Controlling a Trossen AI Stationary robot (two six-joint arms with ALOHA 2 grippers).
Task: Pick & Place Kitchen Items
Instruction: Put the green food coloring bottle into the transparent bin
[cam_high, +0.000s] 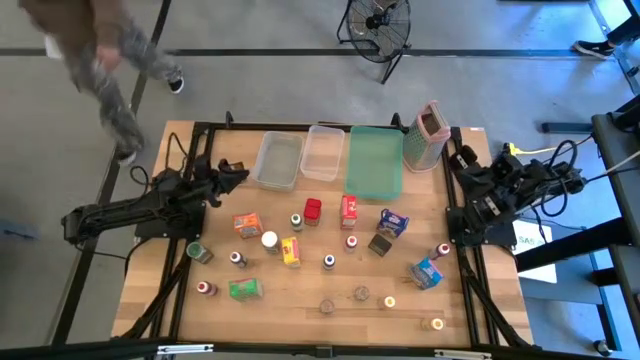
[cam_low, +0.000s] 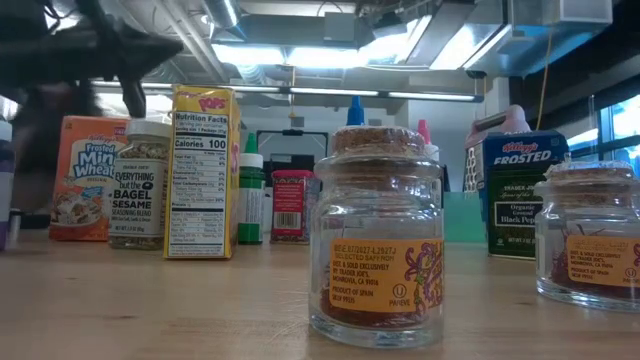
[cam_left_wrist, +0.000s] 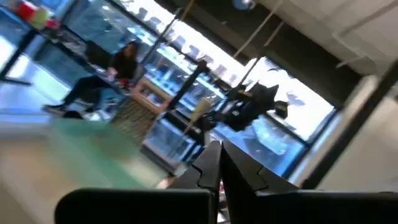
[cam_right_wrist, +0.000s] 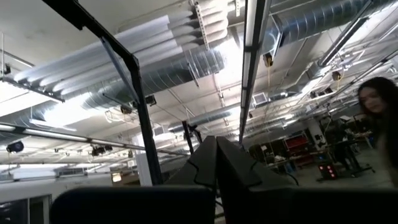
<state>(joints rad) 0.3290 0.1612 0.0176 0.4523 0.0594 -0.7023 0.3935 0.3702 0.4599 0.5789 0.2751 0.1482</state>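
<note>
Both arms are moving at the table's edges, clear of the goods. The left gripper (cam_high: 238, 172) is at the far left of the wooden table (cam_high: 300, 300), its fingers (cam_left_wrist: 211, 165) pressed together and holding nothing. The right gripper (cam_high: 462, 157) is at the far right edge beside the metal grater (cam_high: 428, 135), its fingers (cam_right_wrist: 214, 158) likewise pressed together and empty, pointing up toward the ceiling.

The kitchen items lie scattered over the middle and near part of the table, well apart from both grippers. Nearest the left gripper is an orange box (cam_high: 246, 223), with a white-capped bottle (cam_high: 269, 240) and a yellow box (cam_high: 291, 251) just beside it to the right. A red jar (cam_high: 313, 209) and a red box (cam_high: 349, 210) stand in the centre. A blue box (cam_high: 393, 222) and a second blue box (cam_high: 428, 272) lie toward the right. A green box (cam_high: 244, 289) lies near left. In the low view, a cork-topped glass jar (cam_low: 378, 235) stands upright at the near edge.

Along the far side sit two clear tubs (cam_high: 278, 160) and a flat green tray (cam_high: 375, 162), none touched by either gripper. A person (cam_high: 105, 60) walks past on the floor beyond the far left corner.
</note>
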